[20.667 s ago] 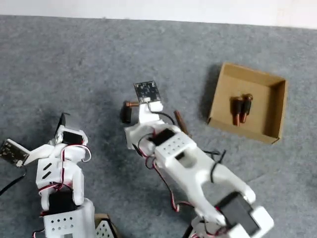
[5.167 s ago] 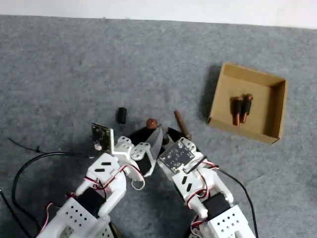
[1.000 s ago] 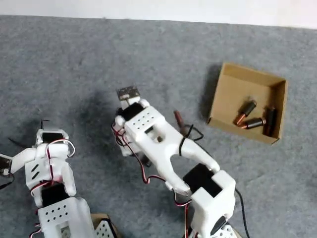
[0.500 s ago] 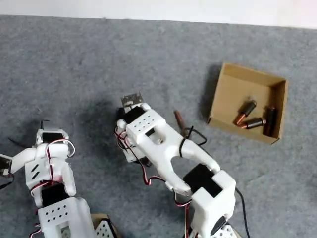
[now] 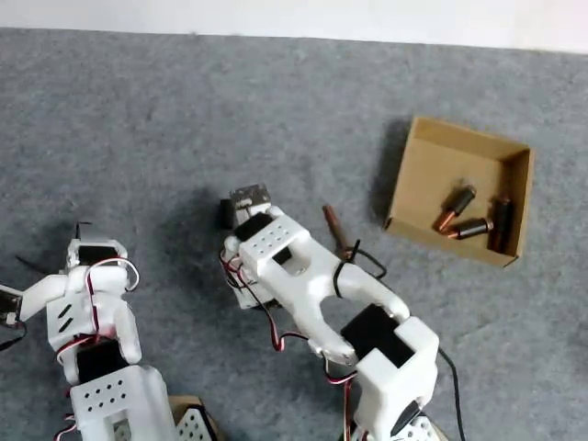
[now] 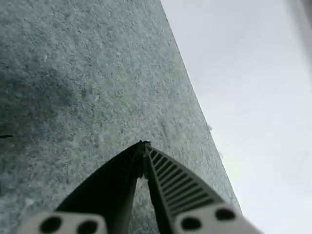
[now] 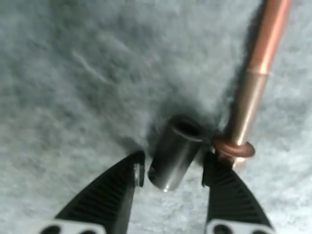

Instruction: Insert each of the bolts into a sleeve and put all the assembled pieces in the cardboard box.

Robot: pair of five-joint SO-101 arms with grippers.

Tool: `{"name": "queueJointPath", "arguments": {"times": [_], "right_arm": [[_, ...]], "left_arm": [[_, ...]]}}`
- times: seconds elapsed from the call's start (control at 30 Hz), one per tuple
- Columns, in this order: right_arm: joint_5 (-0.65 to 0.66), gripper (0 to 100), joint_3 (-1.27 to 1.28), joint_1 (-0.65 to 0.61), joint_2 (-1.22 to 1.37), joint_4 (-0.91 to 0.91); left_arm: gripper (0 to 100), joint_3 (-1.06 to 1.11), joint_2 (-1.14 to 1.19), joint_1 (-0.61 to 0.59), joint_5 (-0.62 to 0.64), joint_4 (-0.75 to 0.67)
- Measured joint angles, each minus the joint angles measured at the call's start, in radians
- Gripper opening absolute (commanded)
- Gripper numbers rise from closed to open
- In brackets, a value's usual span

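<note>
Fingers apart astride the sleeve (image 7: 178,146), the right gripper (image 7: 174,165) should close squarely (the left gripper (image 6: 143,146) has its fingers together).

We see a grey cloth cover (image 5: 138,110) on the table, matt and fuzzy like felt. The sleeve (image 7: 175,151) lying on it is dark, smooth and faintly shiny; metal or plastic, we cannot tell. Just beside the sleeve, the bolt (image 7: 253,83) is glossy copper-coloured metal. Either side of the sleeve, the fingers (image 7: 112,195) of the right gripper (image 7: 174,163) are matt black ribbed plastic. The right arm's shell (image 5: 285,257) is smooth white plastic, and the cardboard box (image 5: 423,175) is plain matt brown board.
</note>
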Motion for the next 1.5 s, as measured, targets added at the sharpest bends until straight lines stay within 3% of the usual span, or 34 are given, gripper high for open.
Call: {"name": "queueJointPath", "arguments": {"times": [0.47,0.67,1.03,1.17,1.37,1.5], "right_arm": [[0.0,16.5,0.023,0.028,-0.005,-0.072],[0.0,0.0,0.087,0.049,-0.038,-0.13],[0.0,0.5,0.114,0.143,-0.083,-0.16],[0.002,0.5,0.203,0.18,-0.265,-0.206],[0.002,0.5,0.497,0.272,-0.744,-0.35],[0.1,0.5,0.74,0.368,-1.066,-0.479]], "left_arm": [[0,0.0,0.0,0.0,0.0,0.0],[0,0.0,0.0,0.0,0.0,0.0],[0,0.0,0.0,0.0,0.0,0.0],[0,0.0,0.0,0.0,0.0,0.0],[0,0.0,0.0,0.0,0.0,0.0],[0,0.0,0.0,0.011,0.0,0.0]]}}
